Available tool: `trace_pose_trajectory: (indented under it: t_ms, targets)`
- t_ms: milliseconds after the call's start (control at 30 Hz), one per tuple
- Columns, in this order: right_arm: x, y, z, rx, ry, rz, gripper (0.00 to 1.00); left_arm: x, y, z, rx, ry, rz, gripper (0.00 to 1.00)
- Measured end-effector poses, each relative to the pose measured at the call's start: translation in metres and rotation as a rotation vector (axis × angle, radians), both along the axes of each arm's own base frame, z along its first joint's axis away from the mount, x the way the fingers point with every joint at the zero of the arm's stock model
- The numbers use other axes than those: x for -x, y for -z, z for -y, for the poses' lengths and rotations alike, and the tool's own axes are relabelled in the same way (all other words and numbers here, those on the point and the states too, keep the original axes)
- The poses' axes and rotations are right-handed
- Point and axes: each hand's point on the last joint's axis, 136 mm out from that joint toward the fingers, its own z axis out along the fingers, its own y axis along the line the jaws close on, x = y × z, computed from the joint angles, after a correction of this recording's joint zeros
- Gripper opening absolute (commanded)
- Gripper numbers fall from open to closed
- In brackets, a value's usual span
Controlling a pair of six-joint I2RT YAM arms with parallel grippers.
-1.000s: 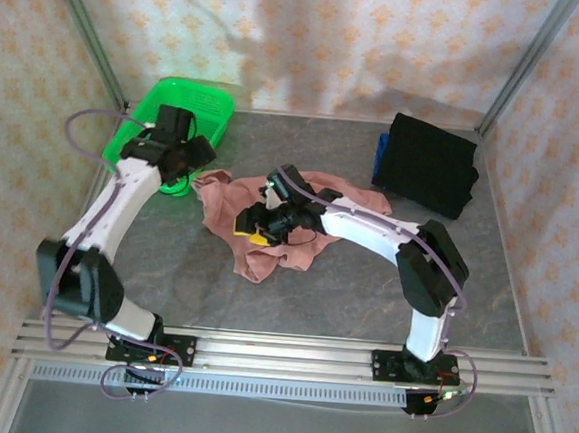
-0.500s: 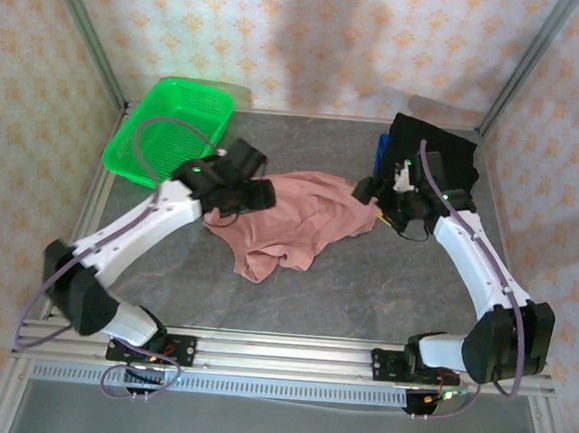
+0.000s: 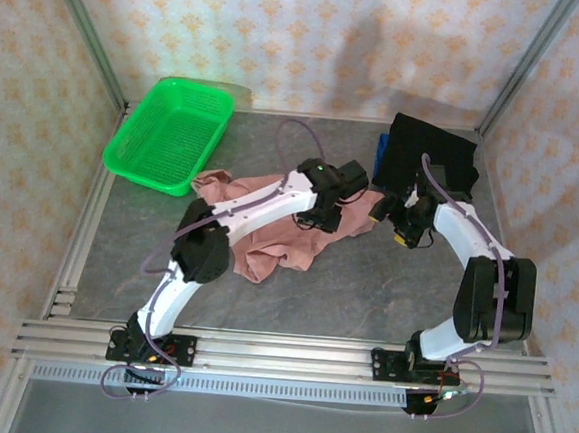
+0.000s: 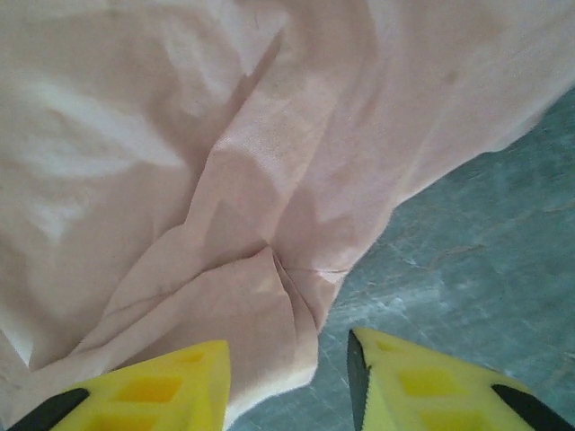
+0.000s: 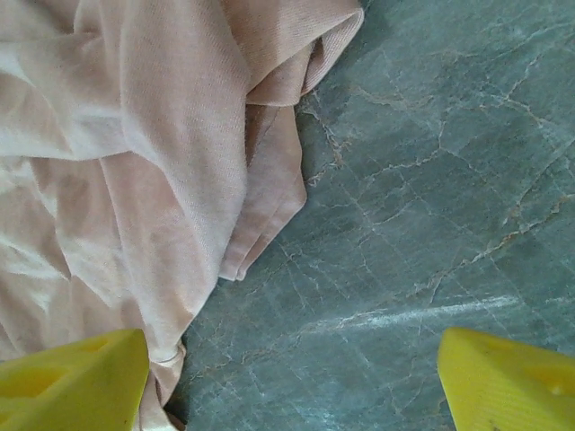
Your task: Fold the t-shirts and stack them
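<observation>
The left gripper (image 4: pixel 287 382) stands part open astride an edge of the pink shirt (image 4: pixel 180 180) (not yet clamped); the right gripper (image 5: pixel 292 373) gapes wide, empty, over the table (image 5: pixel 431 180).

Both arms reach forward, left end effector (image 4: pixel 289 350) narrowly parted, right end effector (image 5: pixel 292 350) wide.

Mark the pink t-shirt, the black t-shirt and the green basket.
pink t-shirt (image 3: pixel 266 257), top external view, its crumpled near part.
black t-shirt (image 3: pixel 429 165), top external view, middle of the folded cloth.
green basket (image 3: pixel 170 137), top external view, its mesh floor.
</observation>
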Motion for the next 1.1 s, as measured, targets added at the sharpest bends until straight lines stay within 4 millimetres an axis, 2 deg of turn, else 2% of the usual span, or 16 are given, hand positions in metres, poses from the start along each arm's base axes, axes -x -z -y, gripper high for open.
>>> trace_pose_trajectory:
  t_ms: [100,200,367,600,933,1033,1100]
  targets:
    - [-0.002,0.0,0.001,0.001,-0.001,0.011,0.84,0.003,0.019,-0.009,-0.082,0.017,-0.042,0.35]
    - [-0.004,0.001,0.002,0.001,0.002,0.019,0.84,0.005,0.027,-0.016,-0.121,0.016,-0.062,0.34]
    - [-0.005,0.003,0.004,0.001,0.007,0.022,0.83,0.004,0.03,-0.017,-0.136,0.015,-0.056,0.33]
    - [-0.006,0.006,0.004,0.001,0.006,0.017,0.83,0.003,0.057,-0.016,-0.168,0.013,-0.086,0.31]
    - [-0.007,0.006,0.004,0.001,0.0,0.025,0.82,0.001,0.079,-0.014,-0.184,0.012,-0.1,0.29]
    - [-0.007,0.006,0.004,0.001,0.0,0.025,0.83,0.0,0.081,-0.013,-0.183,0.012,-0.099,0.24]
    - [-0.007,0.006,0.004,0.003,0.001,0.025,0.83,0.0,0.081,-0.012,-0.18,0.009,-0.097,0.16]
